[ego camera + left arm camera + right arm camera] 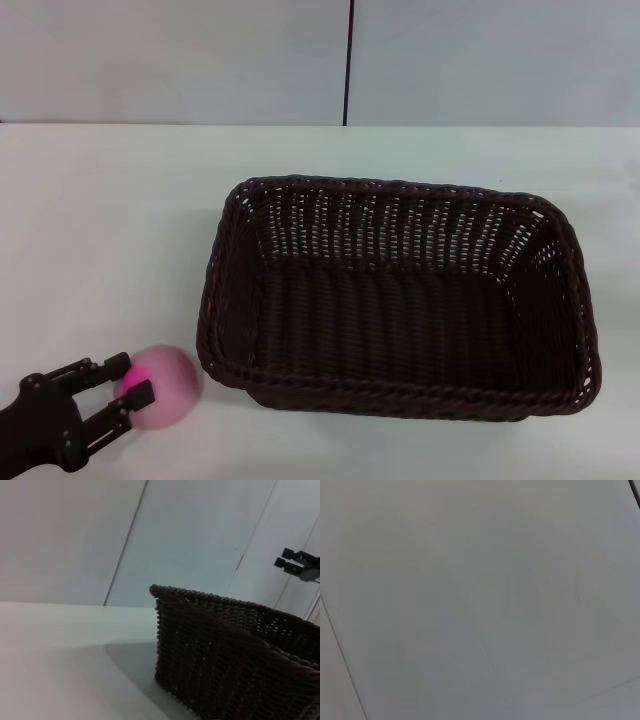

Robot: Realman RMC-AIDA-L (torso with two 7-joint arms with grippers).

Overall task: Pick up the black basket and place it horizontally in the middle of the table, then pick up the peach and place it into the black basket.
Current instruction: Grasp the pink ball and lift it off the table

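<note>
At the near left corner of the white desk (110, 230), the left pincer (133, 384) reaches in from the edge of the head view. Its two dark fingers (138, 398) are spread a little and touch the near-left side of the peach (161, 387), one finger by the bright magenta blotch, the other lower down. They appear to be closing on the fruit, though from this angle it is hard to say whether the grip is firm or only a light contact. The peach, one in number, sits on the desk just beside the basket's near-left corner, apart from it by a narrow strip of white.

To the right of the peach stands the single black basket (400, 300), lying lengthwise across the middle of the desk, its braided rim up and its long sides running left to right. Its inside holds nothing; only the woven floor and open-weave walls show. Nothing stands between the peach and the basket.

In the left wrist view, the basket's corner (225, 660) rises close ahead, with pale wall panels behind it. Far off, high beyond the basket, the right pincer (286, 560) hangs in the air with its fingers parted and nothing between them. The right wrist view shows only a plain grey surface.
</note>
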